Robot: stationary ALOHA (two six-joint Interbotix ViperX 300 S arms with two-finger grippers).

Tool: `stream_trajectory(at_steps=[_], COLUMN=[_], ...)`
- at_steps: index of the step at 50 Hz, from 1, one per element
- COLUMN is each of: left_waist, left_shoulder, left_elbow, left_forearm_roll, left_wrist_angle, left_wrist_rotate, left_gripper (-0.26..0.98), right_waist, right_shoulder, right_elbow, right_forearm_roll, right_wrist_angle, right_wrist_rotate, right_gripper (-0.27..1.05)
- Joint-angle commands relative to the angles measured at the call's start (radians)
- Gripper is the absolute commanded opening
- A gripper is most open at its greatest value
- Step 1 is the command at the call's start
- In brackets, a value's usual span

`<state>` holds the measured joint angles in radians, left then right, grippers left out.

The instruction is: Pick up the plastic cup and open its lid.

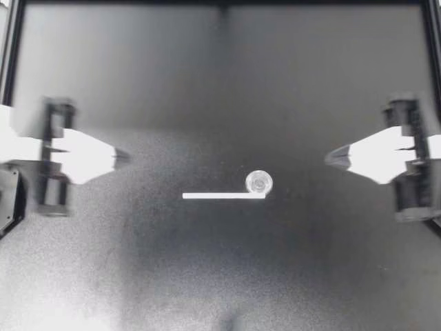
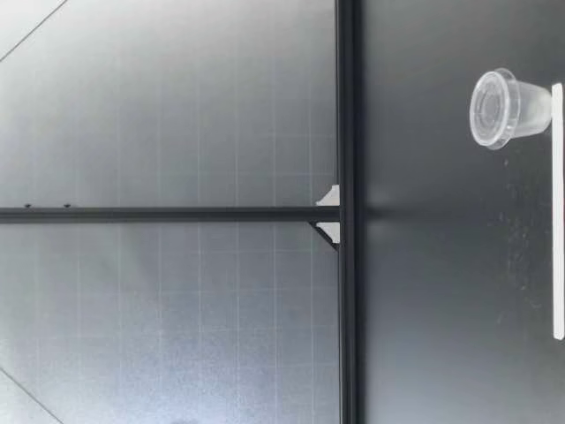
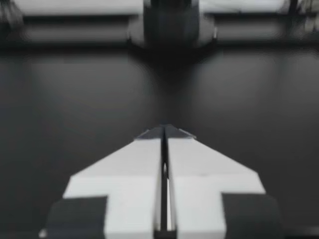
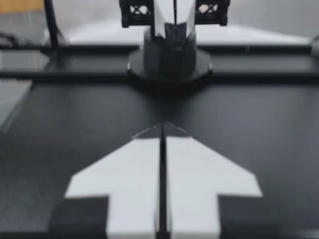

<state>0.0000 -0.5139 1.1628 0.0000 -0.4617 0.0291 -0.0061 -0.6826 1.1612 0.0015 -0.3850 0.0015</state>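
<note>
A small clear plastic cup (image 1: 259, 183) with its lid on stands upright on the black table, touching the right end of a white strip (image 1: 222, 196). The low view shows the cup (image 2: 508, 109) standing beside the strip (image 2: 557, 212), lid on top. My left gripper (image 1: 126, 158) hovers at the table's left side, shut and empty, well away from the cup. My right gripper (image 1: 329, 158) is at the right side, shut and empty, closer to the cup. In the wrist views the left gripper (image 3: 164, 130) and the right gripper (image 4: 163, 127) show their fingers pressed together.
A black frame rail (image 1: 220, 4) runs along the table's far edge, and frame posts stand at both sides. My left arm's base (image 4: 169, 55) faces the right wrist camera across the table. In the low view neither arm shows.
</note>
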Motion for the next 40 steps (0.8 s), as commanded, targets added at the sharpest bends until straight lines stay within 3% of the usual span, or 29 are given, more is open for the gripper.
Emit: stream_trajectory(at_steps=[1,13,27,33,40], left_waist=[0.006,0.035,0.04,0.04,0.04], left_shoulder=[0.109,0.403,0.594,0.626,0.646], left_elbow=[-0.06,-0.221,-0.367,-0.39,-0.396], left_forearm_roll=[-0.002,-0.031,-0.031,-0.031,-0.029], left_wrist_angle=[-0.005,0.029,0.107,0.114,0.115], left_wrist_rotate=[-0.005,-0.009,0.003,0.003,0.003], left_gripper=[-0.2,-0.2,-0.15,-0.02,0.29], right_waist=[0.002,0.002,-0.015,-0.026,-0.037], right_shoulder=[0.057,0.213,0.376,0.43,0.486], right_elbow=[-0.025,-0.037,-0.089,-0.115,-0.137], right_forearm_roll=[0.006,0.012,0.02,0.02,0.02], right_wrist_angle=[-0.011,-0.011,-0.002,0.006,0.025], right_wrist_rotate=[0.003,0.002,0.003,0.003,0.003], right_gripper=[-0.19,-0.19,-0.19,-0.19,-0.19])
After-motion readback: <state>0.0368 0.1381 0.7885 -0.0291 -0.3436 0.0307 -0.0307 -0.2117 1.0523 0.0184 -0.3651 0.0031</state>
